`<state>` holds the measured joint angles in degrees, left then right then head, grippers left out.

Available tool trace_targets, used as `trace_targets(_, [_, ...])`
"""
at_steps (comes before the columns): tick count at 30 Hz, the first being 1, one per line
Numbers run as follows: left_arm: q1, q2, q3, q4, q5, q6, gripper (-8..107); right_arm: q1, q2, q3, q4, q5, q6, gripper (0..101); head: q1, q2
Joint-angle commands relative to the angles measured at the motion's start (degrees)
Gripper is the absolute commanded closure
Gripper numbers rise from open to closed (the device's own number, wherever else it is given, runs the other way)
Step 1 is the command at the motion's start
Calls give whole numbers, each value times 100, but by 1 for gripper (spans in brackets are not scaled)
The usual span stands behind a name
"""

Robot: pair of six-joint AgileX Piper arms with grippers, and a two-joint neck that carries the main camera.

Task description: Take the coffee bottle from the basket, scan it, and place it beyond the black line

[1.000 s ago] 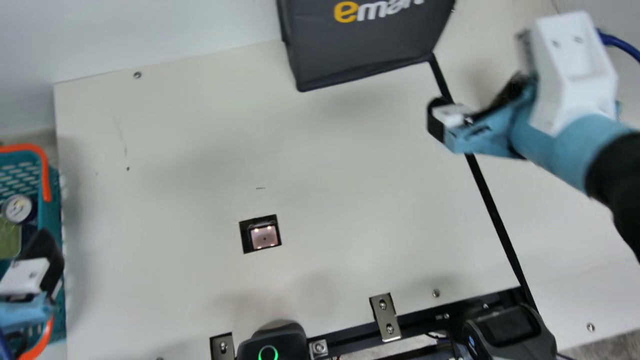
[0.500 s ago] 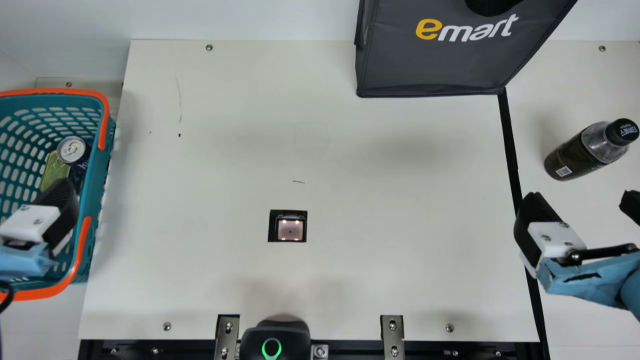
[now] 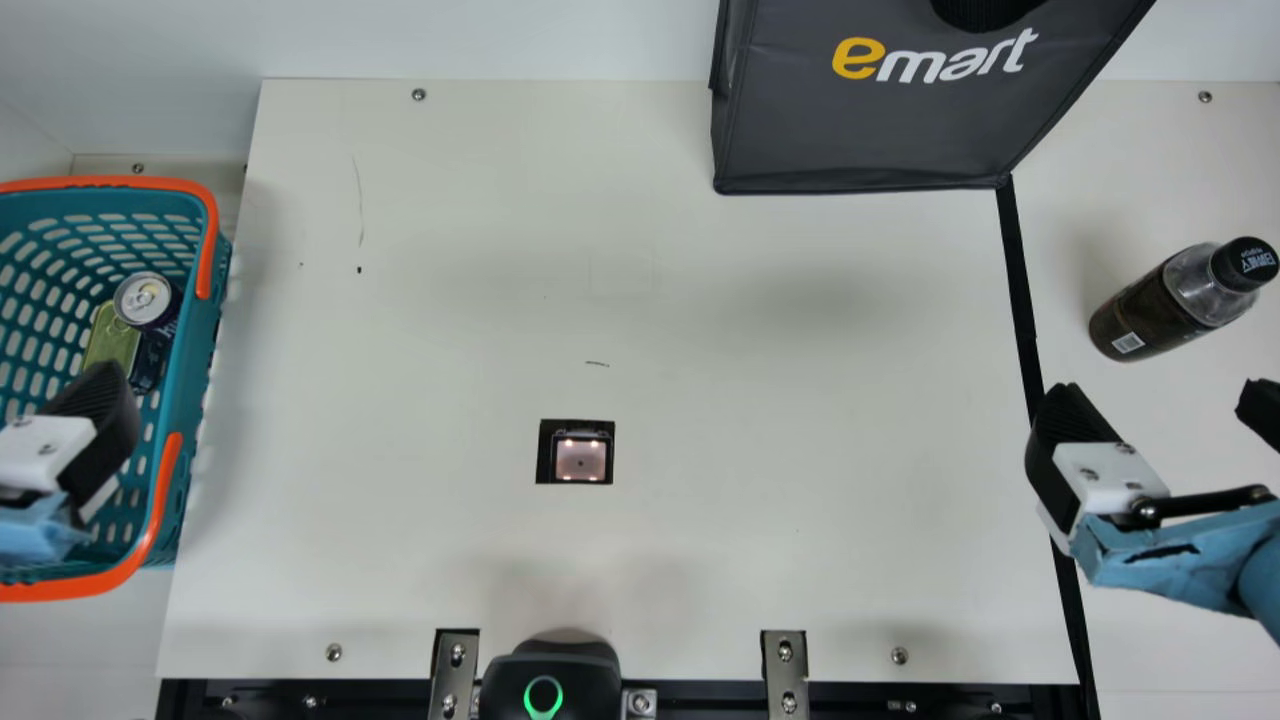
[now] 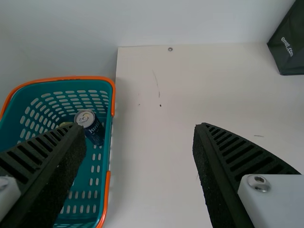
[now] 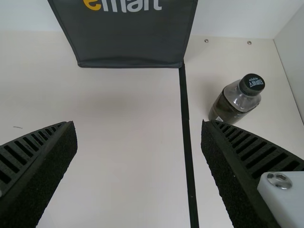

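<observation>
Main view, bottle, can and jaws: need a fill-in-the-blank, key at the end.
In the main view, the coffee bottle is on the black line's ____ side.
The bottle's cap is coloured ____.
The can is inside the teal ____.
The left gripper and right gripper have their jaws ____ (open/shut).

Key: right; black; basket; open

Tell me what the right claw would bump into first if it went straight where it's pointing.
Most likely the flat cream tabletop, short of the dark grey fabric bag. The black-capped brown bottle looks off to one side of the right claw's line, though depth is hard to judge.
</observation>
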<state>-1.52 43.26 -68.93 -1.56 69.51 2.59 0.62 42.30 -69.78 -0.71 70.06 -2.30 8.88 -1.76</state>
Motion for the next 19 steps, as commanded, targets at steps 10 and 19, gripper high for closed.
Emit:
trace_targets(10, [0, 0, 0, 0, 0, 0, 9, 0, 0, 0, 0, 0, 0, 10, -96, 18])
trace_targets(19, [0, 0, 0, 0, 0, 0, 9, 0, 0, 0, 0, 0, 0, 10, -96, 18])
